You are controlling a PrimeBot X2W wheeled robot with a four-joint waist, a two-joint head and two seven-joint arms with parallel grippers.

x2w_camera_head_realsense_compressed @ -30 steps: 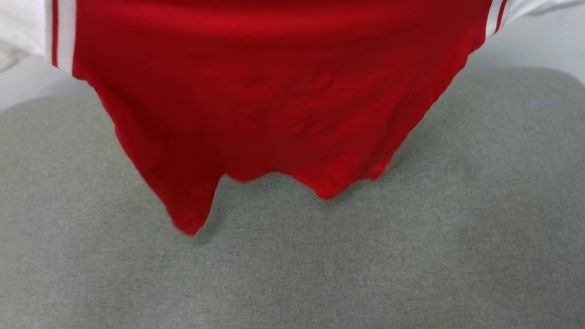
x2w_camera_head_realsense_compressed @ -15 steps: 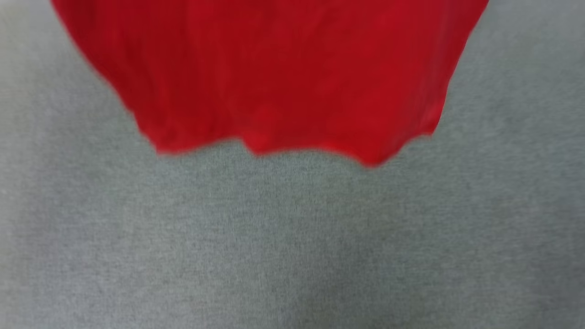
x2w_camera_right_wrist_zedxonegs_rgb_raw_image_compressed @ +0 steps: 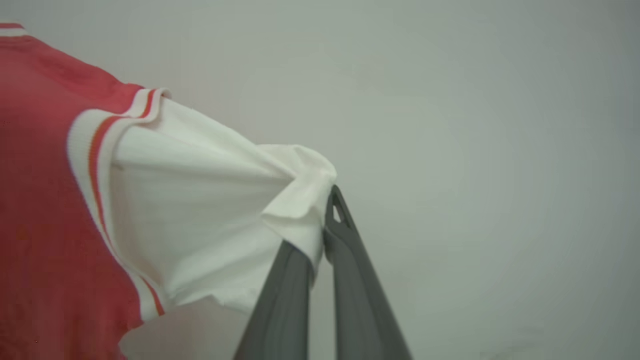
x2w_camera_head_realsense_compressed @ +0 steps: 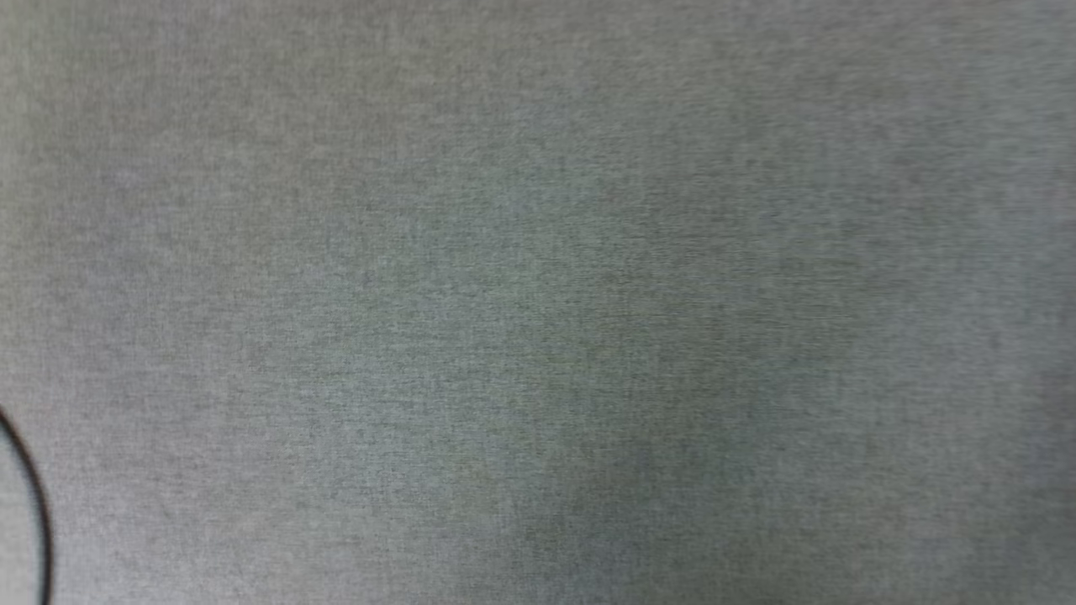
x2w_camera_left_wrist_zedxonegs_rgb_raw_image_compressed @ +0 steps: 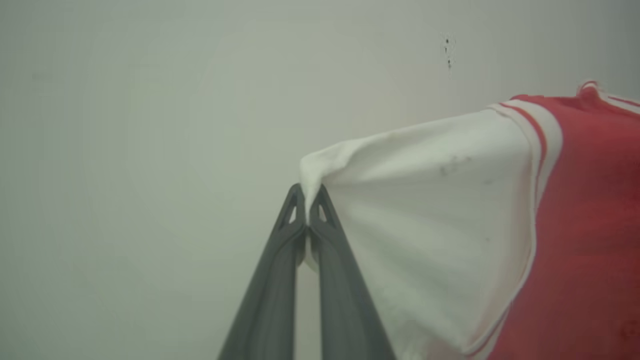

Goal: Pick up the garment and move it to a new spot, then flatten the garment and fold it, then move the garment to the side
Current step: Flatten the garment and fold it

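The garment (x2w_camera_left_wrist_zedxonegs_rgb_raw_image_compressed: 590, 210) is a red jersey with short white sleeves and red-white striped armhole trim. In the left wrist view my left gripper (x2w_camera_left_wrist_zedxonegs_rgb_raw_image_compressed: 307, 200) is shut on the tip of one white sleeve (x2w_camera_left_wrist_zedxonegs_rgb_raw_image_compressed: 430, 210), which stretches taut to the right toward the red body. In the right wrist view my right gripper (x2w_camera_right_wrist_zedxonegs_rgb_raw_image_compressed: 322, 210) is shut on the bunched edge of the other white sleeve (x2w_camera_right_wrist_zedxonegs_rgb_raw_image_compressed: 200, 210), with the red body (x2w_camera_right_wrist_zedxonegs_rgb_raw_image_compressed: 40, 200) at the left. The jersey hangs held up in the air between both grippers.
The head view looks down on a grey fabric surface (x2w_camera_head_realsense_compressed: 538, 302), with a thin dark curved line (x2w_camera_head_realsense_compressed: 34, 504) at its lower left edge. A plain pale wall (x2w_camera_left_wrist_zedxonegs_rgb_raw_image_compressed: 150, 125) lies behind the gripper in both wrist views.
The red hem of the garment has slid up and out of the head view's top edge, leaving grey fabric there. The picture has shifted, so the camera has likely moved as well.
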